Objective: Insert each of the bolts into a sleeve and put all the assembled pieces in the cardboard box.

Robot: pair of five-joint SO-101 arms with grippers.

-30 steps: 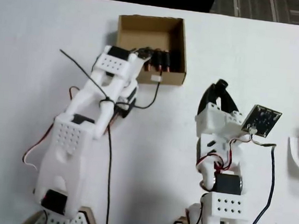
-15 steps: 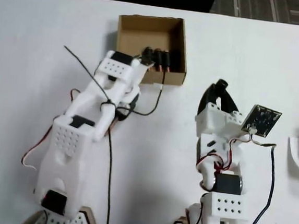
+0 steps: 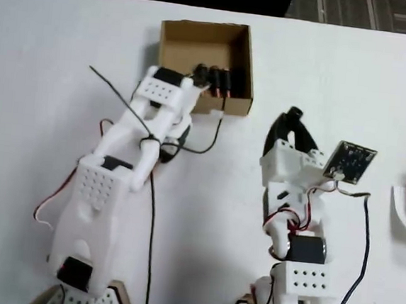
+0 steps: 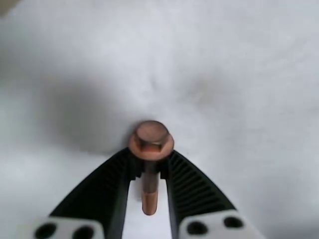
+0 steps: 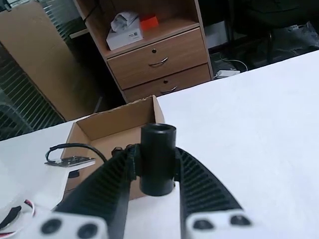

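The white table (image 3: 48, 53) carries both arms. The left arm (image 3: 107, 193) stretches up to the near wall of the open brown cardboard box (image 3: 198, 48). The right arm (image 3: 295, 274) stands off to the other side, its tip short of the box and well apart from the left one.

Inside the box, against its near wall, lie dark sleeve-and-copper-bolt assembled pieces (image 3: 216, 82). How many there are is hard to count.

The right gripper (image 5: 157, 167) is closed on a black cylindrical sleeve (image 5: 158, 147). The sleeve stands upright between the jaws, open bore uppermost, with the box just beyond it. The bore is dark, so I cannot tell whether it runs right through.

The left gripper (image 4: 149, 160) is pinched narrow on a copper-coloured bolt with a flanged hex head (image 4: 150, 138). The bolt's long axis runs across the gripper's reach, head on the camera's side and shank out the other side of the fingers.

By my judgement, the next move turns on this. The bolt's free end sticks out past the far side of its gripper's fingers, while the sleeve's mouth faces up. The sleeve lies across the table from the bolt, to one side of the box. The shank must be lined up with that bore, so one arm probably has to turn its piece.

In the high view the bolt is hidden under the left wrist. There the sleeve also merges with the black jaws.
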